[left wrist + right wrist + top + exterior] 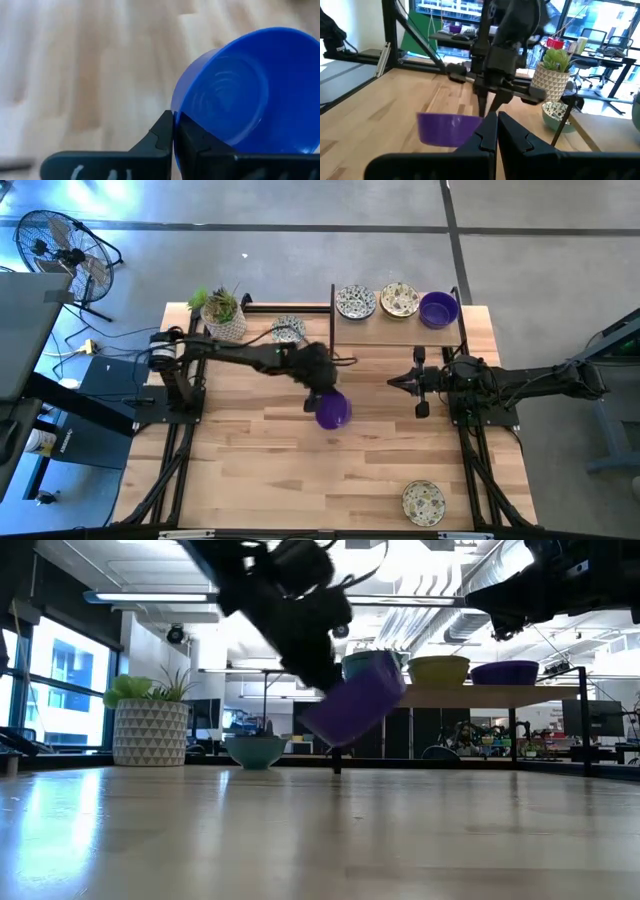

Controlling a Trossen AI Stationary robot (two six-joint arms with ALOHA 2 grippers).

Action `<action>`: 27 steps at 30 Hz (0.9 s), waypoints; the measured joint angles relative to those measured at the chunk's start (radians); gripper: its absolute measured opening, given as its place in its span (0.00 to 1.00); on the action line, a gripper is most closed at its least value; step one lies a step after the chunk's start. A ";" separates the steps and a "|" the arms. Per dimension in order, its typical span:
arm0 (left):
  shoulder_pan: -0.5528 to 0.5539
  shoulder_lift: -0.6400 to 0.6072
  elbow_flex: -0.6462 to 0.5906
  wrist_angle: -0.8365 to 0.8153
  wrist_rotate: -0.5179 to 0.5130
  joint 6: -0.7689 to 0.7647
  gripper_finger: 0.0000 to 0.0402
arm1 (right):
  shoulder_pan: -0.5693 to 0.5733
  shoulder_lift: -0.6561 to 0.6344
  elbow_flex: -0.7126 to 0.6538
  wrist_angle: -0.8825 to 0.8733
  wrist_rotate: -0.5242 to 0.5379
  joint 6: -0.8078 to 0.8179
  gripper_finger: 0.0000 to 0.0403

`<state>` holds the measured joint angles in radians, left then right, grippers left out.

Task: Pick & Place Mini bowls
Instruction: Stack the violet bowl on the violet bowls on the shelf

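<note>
1. A purple mini bowl (333, 412) is gripped by its rim in the left gripper (322, 399), near the middle of the bench (260, 470); in the left wrist view the two fingers are seen pinched tight on the bowl's edge (173, 131)
2. In the low view the held bowl (355, 700) is seen tilted and lifted clear of the bench top
3. The right gripper (396, 383) is held above the bench toward its right edge, apart from the held bowl and pointed toward it; its jaws are pressed together with nothing between them, as shown in the right wrist view (497, 131)
4. On a raised shelf (400, 330) along the far edge, three bowls are lined up: a white speckled bowl (355, 302), a cream speckled bowl (399, 300) just beside it, and a second purple bowl (438, 309) at the right end
5. A further patterned bowl (288, 330) is set on the bench near the far edge, just beside a white textured plant pot (225, 320) at the far left corner
6. Another speckled bowl (423, 501) is placed by itself near the near right corner of the bench, well apart from the rest
</note>
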<state>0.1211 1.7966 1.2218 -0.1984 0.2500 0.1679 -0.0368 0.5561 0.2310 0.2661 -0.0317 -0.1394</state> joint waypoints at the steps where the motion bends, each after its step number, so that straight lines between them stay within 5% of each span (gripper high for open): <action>1: 0.000 0.023 0.041 -0.023 0.044 0.024 0.00 | 0.000 0.000 0.000 -0.006 -0.006 0.000 0.00; 5: 0.031 0.081 0.201 -0.176 0.159 0.112 0.00 | 0.001 0.016 0.000 -0.017 -0.074 0.022 0.02; 9: 0.060 0.089 0.305 -0.348 0.137 0.197 0.00 | 0.037 0.047 0.000 -0.041 -0.073 0.065 0.05; 17: 0.062 0.098 0.315 -0.413 -0.003 0.243 0.00 | 0.139 0.102 0.000 -0.067 0.077 0.090 0.12; 27: 0.046 0.178 0.308 -0.408 -0.025 0.239 0.02 | 0.181 0.105 0.000 -0.045 0.117 0.090 0.09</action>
<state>0.1673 1.9747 1.5298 -0.6059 0.2255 0.4068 0.1441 0.6609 0.2314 0.2214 0.0853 -0.0490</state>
